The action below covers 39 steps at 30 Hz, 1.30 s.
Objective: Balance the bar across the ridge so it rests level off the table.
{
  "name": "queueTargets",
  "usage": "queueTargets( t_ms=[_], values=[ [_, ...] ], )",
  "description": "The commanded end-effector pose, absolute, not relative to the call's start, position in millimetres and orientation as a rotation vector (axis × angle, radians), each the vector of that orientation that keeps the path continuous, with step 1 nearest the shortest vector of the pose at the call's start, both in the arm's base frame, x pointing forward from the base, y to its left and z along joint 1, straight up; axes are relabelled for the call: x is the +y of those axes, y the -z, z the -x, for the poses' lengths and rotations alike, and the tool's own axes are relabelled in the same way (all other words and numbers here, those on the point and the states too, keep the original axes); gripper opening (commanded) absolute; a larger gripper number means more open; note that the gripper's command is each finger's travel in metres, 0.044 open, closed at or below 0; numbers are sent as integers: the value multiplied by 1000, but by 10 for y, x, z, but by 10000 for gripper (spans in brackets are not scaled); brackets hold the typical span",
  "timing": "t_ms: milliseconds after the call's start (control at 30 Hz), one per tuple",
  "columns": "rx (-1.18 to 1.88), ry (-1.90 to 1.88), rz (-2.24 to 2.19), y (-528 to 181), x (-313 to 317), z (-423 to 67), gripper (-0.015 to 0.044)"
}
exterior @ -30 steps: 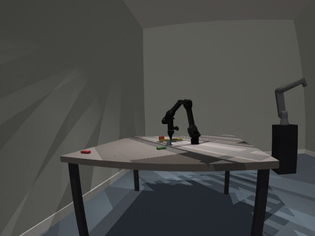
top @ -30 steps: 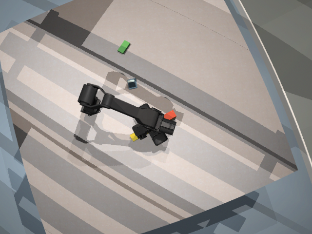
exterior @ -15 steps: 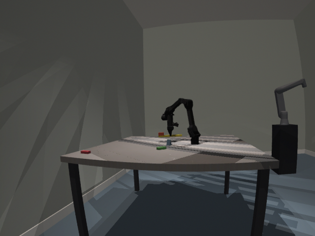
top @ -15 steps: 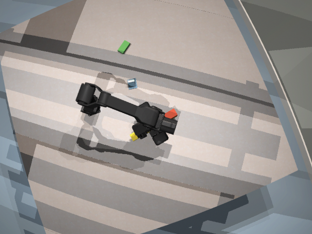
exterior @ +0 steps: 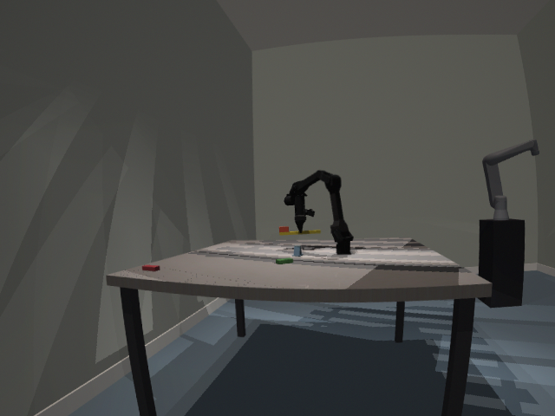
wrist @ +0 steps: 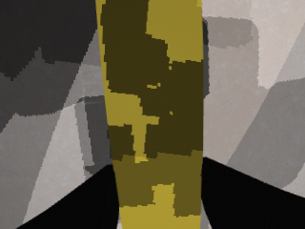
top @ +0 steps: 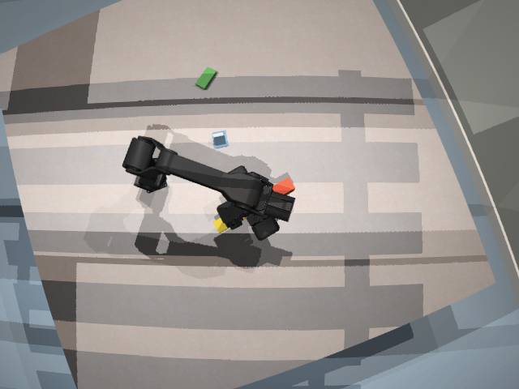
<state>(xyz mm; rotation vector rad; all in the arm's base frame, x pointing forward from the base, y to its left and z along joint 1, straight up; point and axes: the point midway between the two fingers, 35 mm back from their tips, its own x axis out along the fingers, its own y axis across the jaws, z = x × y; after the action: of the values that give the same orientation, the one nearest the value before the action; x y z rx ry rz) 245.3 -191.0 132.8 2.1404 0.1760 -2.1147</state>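
Note:
The bar [top: 220,226] [exterior: 311,231] [wrist: 152,57] is a long yellow strip with an orange-red block [top: 284,185] [exterior: 284,229] on one end. My gripper [exterior: 299,230] [wrist: 156,171] is shut on the bar near its middle and holds it about level, above the table. In the overhead view my arm [top: 209,173] hides most of the bar; only its yellow tip and the orange-red end show. The ridge [top: 218,135] [exterior: 297,250] is a small blue piece standing on the table [exterior: 269,282], apart from the bar and nearer the arm's base.
A green block [top: 205,78] [exterior: 284,261] lies flat beyond the ridge. A red block [exterior: 150,267] lies near the table's left corner. A grey arm on a black pedestal [exterior: 500,259] stands off the table to the right.

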Motion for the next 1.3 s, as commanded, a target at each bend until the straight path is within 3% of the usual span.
queueTargets(
  t_ms=[0,1267],
  values=[
    [162,2106,-2145,-1462,-1909,-2447,0],
    [754,1706,-1738,-1526,-553,-2453,0]
  ],
)
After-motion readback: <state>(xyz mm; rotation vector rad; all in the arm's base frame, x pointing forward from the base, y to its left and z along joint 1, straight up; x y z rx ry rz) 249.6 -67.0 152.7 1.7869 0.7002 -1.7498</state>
